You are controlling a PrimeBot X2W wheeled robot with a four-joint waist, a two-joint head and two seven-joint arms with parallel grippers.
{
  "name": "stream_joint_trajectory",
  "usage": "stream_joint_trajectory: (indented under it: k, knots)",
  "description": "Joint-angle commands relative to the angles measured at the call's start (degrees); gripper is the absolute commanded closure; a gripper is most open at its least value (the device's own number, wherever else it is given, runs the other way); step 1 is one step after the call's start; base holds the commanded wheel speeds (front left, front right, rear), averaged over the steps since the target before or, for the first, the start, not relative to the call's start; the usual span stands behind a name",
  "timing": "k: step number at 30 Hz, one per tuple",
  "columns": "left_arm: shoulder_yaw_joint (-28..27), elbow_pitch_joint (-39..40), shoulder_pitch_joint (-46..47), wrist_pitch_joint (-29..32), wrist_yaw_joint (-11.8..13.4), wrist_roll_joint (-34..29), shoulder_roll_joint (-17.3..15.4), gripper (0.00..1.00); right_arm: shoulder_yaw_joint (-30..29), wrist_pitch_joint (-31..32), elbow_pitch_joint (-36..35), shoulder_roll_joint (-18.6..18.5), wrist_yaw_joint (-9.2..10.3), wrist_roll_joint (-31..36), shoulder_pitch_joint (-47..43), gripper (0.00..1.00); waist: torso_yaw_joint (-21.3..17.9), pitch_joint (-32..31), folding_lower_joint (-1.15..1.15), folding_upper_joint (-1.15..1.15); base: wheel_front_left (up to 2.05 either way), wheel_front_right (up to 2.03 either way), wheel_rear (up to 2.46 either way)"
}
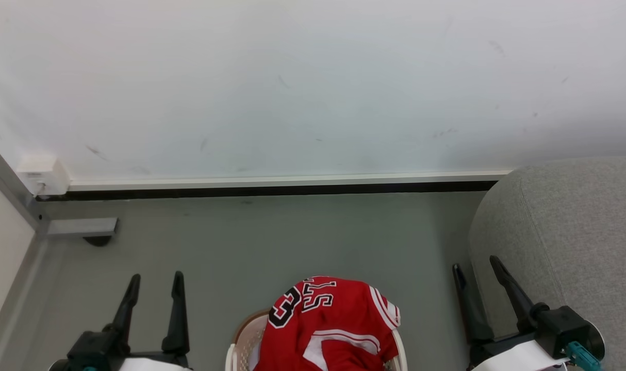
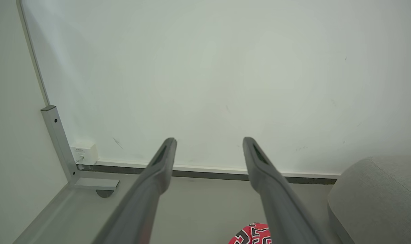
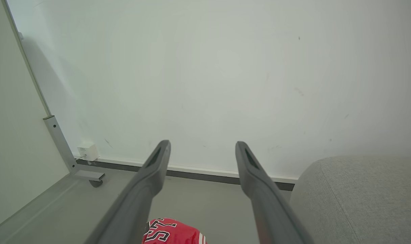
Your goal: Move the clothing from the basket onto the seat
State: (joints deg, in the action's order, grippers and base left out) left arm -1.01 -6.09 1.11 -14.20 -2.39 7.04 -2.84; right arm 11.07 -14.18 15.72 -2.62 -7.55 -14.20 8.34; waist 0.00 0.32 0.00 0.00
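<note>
Red clothing (image 1: 328, 324) atop the basket (image 1: 247, 332), between left hand (image 1: 157, 277) and right hand (image 1: 475, 264), both spread, empty.

The jersey (image 1: 328, 330), at 6 o'clock in the head view, is soft red cloth with a slight sheen, creased, its numbers and trim looking like flatter print. The basket (image 1: 243, 353) under it is smooth cream plastic, perforated, with a brown rim. At 4 o'clock the seat (image 1: 576, 242) is grey woven fabric, matt and coarse-grained, with a stitched seam. The wall (image 1: 313, 77) is smooth matt white, faintly scuffed; the floor (image 1: 272, 237) is smooth dull grey. At 9 o'clock the frame (image 1: 81, 226) looks like matt grey metal, beside a white plastic box (image 1: 42, 175). The left gripper (image 1: 157, 275) and right gripper (image 1: 475, 263) have matt dark fingers, plastic or rubber by the look.
</note>
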Motion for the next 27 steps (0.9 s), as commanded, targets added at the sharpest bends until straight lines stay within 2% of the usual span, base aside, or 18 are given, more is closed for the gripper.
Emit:
stream_joint_trajectory:
  k: [1,8,21,27]
  knots:
    - [-0.03,0.31,-0.54,-0.37,0.14,-1.26,-0.24,0.00,0.21,-0.39,-0.20,-0.44,0.11,0.69,0.92,0.00,-0.01,0.00,0.00,0.00,0.00,0.00,0.00]
    - [0.04,0.54,-0.68,-1.04,0.22,-3.83,-0.21,0.00,0.93,-1.13,-0.09,-0.45,0.12,3.19,0.94,0.00,-0.18,0.09,0.00,0.00,0.00,0.00,0.00]
    - [-0.32,0.12,-0.42,-0.98,0.22,-3.22,-0.15,0.00,1.03,-1.06,0.25,-0.41,0.12,2.41,0.99,0.00,-0.65,0.30,0.00,0.00,0.00,0.00,0.00]
    - [-0.53,0.45,-0.31,-0.97,0.22,-2.69,-0.14,0.00,0.97,-1.06,0.00,-0.41,0.12,2.02,1.33,0.00,-2.14,1.14,0.00,0.00,0.00,0.00,0.00]
